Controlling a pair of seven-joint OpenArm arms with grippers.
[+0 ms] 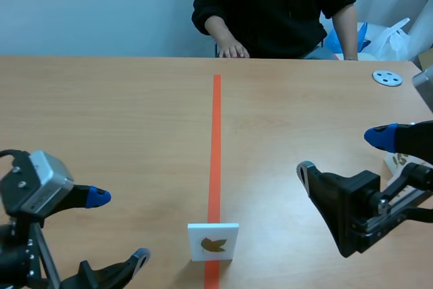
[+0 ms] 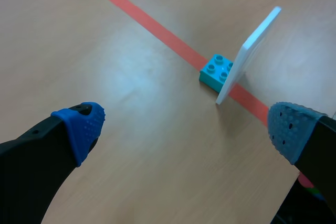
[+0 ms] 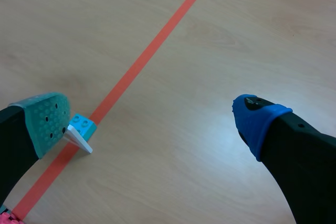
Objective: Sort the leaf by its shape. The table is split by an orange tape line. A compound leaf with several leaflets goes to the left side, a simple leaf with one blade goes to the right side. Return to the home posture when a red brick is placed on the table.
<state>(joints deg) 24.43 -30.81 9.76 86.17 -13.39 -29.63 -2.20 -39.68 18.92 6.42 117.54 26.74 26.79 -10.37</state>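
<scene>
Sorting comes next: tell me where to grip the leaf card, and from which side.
Probably best to pinch the leaf card at its top edge, coming from above. It is thin and stands almost upright, leaning on a low teal brick behind it, so only the upper part has both faces free.

The card [image 1: 213,230] is white, its leaf [image 1: 213,244] seemingly olive-brown, the brick [image 2: 215,71] turquoise.

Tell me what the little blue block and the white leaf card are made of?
The turquoise brick looks like smooth moulded plastic: round studs on top. The white leaf card looks like stiff matte board, maybe foam board or plastic: it stands straight without bending.
</scene>
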